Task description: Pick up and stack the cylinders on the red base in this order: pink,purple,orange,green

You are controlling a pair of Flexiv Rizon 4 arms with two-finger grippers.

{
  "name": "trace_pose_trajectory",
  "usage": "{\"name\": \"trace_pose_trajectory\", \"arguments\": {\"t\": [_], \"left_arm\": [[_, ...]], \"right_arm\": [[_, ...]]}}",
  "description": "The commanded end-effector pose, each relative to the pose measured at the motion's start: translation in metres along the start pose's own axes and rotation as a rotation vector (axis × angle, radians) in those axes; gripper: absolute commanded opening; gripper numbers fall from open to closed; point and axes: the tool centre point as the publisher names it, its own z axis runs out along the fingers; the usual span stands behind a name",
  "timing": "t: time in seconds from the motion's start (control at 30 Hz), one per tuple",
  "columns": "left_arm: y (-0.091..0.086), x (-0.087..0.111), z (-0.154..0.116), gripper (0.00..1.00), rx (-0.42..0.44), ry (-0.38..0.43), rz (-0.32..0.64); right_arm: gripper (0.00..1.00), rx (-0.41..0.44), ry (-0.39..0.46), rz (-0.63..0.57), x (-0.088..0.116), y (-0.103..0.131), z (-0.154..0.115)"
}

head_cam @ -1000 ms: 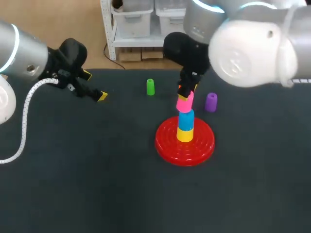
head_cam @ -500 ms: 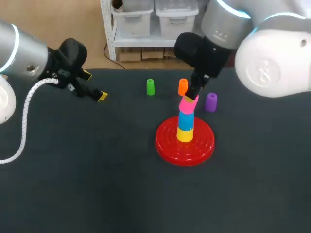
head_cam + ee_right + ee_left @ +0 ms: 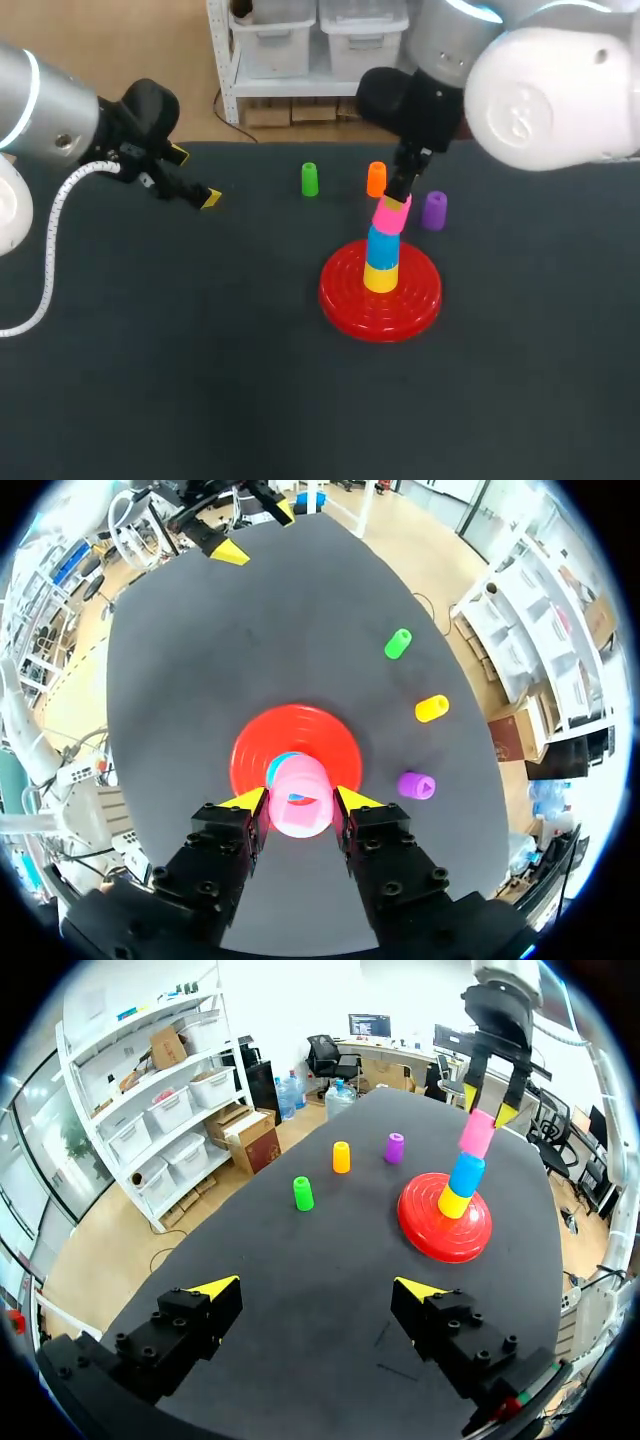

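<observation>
The red base point(image 3: 352, 295) carries a yellow cylinder point(image 3: 380, 277) with a blue one point(image 3: 383, 246) on top. Over the blue one sits the pink cylinder point(image 3: 388, 215), tilted, with my right gripper point(image 3: 398, 195) shut on it from above. In the right wrist view both fingers press the pink cylinder point(image 3: 300, 798) over the base point(image 3: 250, 750). Behind the base stand the purple point(image 3: 434, 211), orange point(image 3: 376, 179) and green point(image 3: 309, 179) cylinders. My left gripper point(image 3: 194, 177) hangs open at the far left, holding nothing; in its own view the left gripper point(image 3: 316, 1288) faces the stack point(image 3: 463, 1175).
The dark table point(image 3: 200, 350) has open room in front of and to the left of the base. The three loose cylinders stand in a row near the far edge, apart from one another.
My right arm has shifted a little to the right, uncovering the orange cylinder. The pink cylinder moved slightly with it and stays tilted over the blue one. The left arm is unchanged.
</observation>
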Motion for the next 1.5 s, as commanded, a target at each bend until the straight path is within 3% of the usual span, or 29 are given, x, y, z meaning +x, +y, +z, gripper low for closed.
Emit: {"name": "trace_pose_trajectory", "arguments": {"t": [0.03,0.4,1.07,1.4,1.43,1.47,1.5], "left_arm": [[0.000,0.000,0.000,1.00,-0.001,0.000,0.000],[0.000,0.000,0.000,1.00,-0.001,0.000,0.000],[0.000,0.000,0.000,1.00,-0.001,0.000,0.000],[0.000,0.000,0.000,1.00,-0.001,0.000,0.000],[0.000,0.000,0.000,1.00,-0.001,0.000,0.000],[0.000,0.000,0.000,1.00,-0.001,0.000,0.000],[0.000,0.000,0.000,1.00,-0.001,0.000,0.000]], "right_arm": [[0.00,0.006,0.016,-0.001,-0.006,-0.003,0.007],[0.00,-0.011,0.013,-0.019,-0.015,0.001,0.014],[0.00,0.028,0.036,-0.017,0.005,0.015,0.023],[0.00,0.006,0.001,0.030,-0.001,0.017,0.028],[0.05,0.004,-0.009,0.034,-0.003,0.016,0.025],[0.34,0.002,-0.019,0.042,-0.004,0.016,0.022],[1.00,-0.006,-0.029,0.043,-0.005,0.015,0.018]]}}
